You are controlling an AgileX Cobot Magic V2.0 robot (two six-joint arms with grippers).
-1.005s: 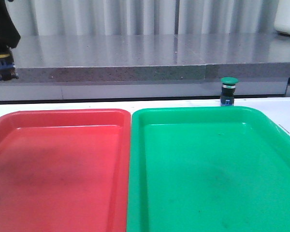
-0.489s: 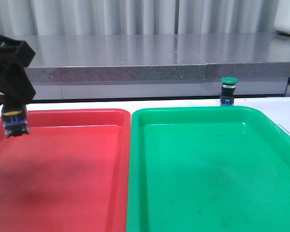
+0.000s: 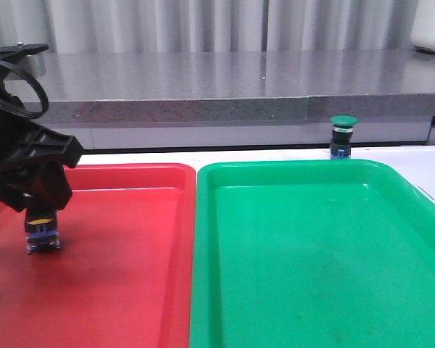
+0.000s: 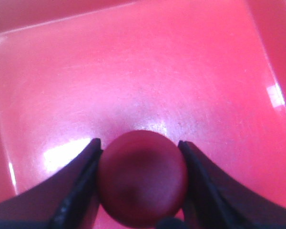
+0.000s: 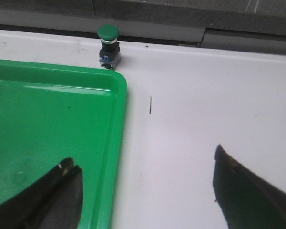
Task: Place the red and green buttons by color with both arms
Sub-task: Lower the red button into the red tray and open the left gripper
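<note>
My left gripper (image 3: 42, 217) is shut on the red button (image 3: 42, 236) and holds it low over the left part of the red tray (image 3: 130, 246). In the left wrist view the dark red cap (image 4: 142, 177) fills the gap between the two fingers (image 4: 76, 186) of the left gripper (image 4: 140, 143), with the red tray floor (image 4: 133, 71) below. The green button (image 3: 343, 136) stands upright on the white table behind the green tray (image 3: 312, 254). It also shows in the right wrist view (image 5: 108, 46), beyond the green tray's corner (image 5: 47, 124). My right gripper (image 5: 145, 162) is open and empty, well short of it.
A grey stone ledge (image 3: 225, 87) runs along the back of the table. White table (image 5: 205, 109) lies to the right of the green tray. A white container (image 3: 431, 25) stands at the far right on the ledge.
My left arm has come down and to the right with the red button, from above the tray's far left edge to low over the red tray. The green button has not moved.
</note>
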